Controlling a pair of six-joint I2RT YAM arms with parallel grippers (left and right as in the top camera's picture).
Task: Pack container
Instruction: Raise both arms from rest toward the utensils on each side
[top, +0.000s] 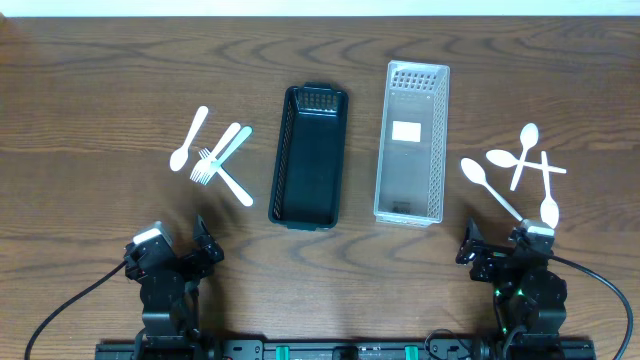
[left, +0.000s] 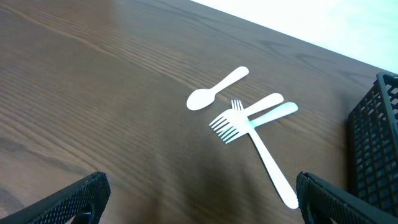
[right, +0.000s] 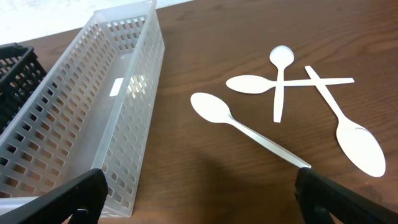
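Observation:
A black basket (top: 308, 155) and a clear basket (top: 411, 142) stand side by side at the table's middle, both empty. Left of the black one lie a white spoon (top: 188, 139) and crossed white forks (top: 222, 160); they show in the left wrist view as the spoon (left: 216, 89) and forks (left: 252, 124). Right of the clear basket (right: 81, 112) lie several white spoons (top: 520, 165), seen in the right wrist view (right: 283, 99). My left gripper (top: 180, 258) (left: 199, 199) is open and empty near the front edge. My right gripper (top: 500, 250) (right: 199, 196) is open and empty too.
The wooden table (top: 100, 90) runs to a white edge at the back. The black basket's corner (left: 376, 143) shows at the right of the left wrist view. Cables trail from both wrists at the front.

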